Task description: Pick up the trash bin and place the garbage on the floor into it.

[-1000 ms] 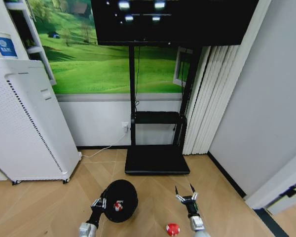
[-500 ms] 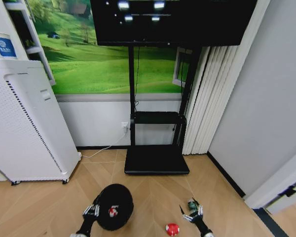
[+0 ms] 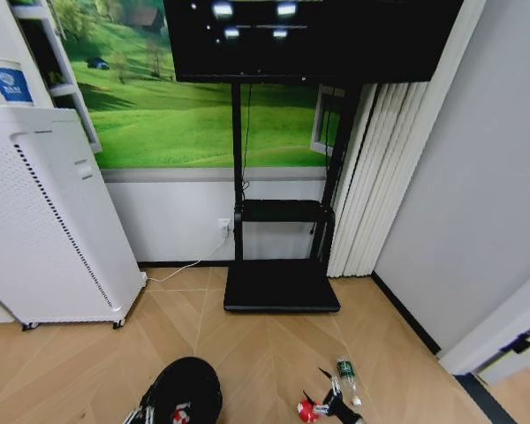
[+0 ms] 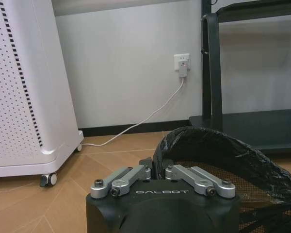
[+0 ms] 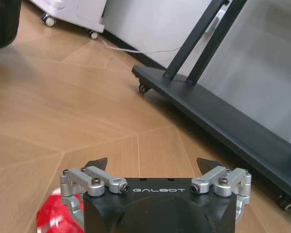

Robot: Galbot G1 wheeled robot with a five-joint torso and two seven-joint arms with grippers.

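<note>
The small black round bin (image 3: 185, 391) (bag-lined) is being gripped at its rim by the left gripper (image 4: 157, 171), jaws closed; the right gripper (image 5: 154, 164) is being held spread and empty over the red-and-white litter piece (image 5: 56, 218), which risks being nudged away.

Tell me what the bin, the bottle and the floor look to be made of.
Bin: black mesh, probably metal or plastic, lined with a glossy, crinkled black plastic bag, as seen at the rim in the left wrist view. Bottle: clear plastic by its see-through body, with a green label. Floor: light wood or wood-look laminate, matte, laid in angled planks with visible grain.
</note>
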